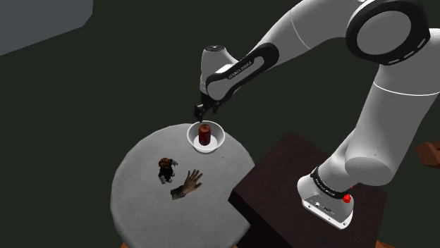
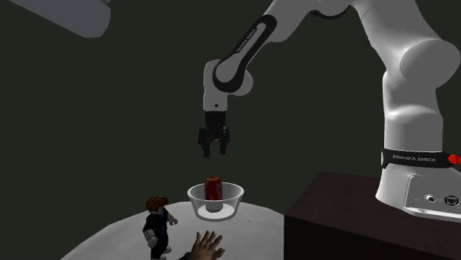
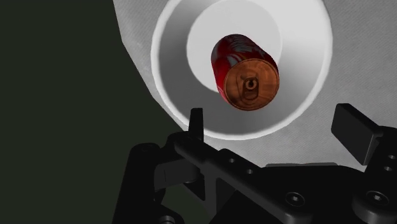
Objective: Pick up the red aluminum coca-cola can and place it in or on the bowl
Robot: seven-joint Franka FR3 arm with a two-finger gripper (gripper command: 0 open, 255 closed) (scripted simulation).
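Note:
The red can (image 1: 204, 135) (image 2: 213, 190) (image 3: 244, 72) stands upright inside the white bowl (image 1: 214, 144) (image 2: 230, 203) (image 3: 175, 76) on the round grey table (image 1: 137, 190). My black gripper (image 1: 202, 110) (image 2: 213, 145) (image 3: 273, 127) hangs straight above the can, well apart from it. Its fingers (image 3: 196, 124) stand wide apart and open, with nothing between them. In the wrist view the can's top faces the gripper from below.
A small dark-haired toy figure (image 1: 166, 170) (image 2: 157, 222) and a model hand (image 1: 187, 184) (image 2: 205, 246) lie on the table nearer its front. The dark brown stand (image 1: 282, 187) (image 2: 332, 214) borders the table on the shoulder view's right. Dark floor surrounds the table.

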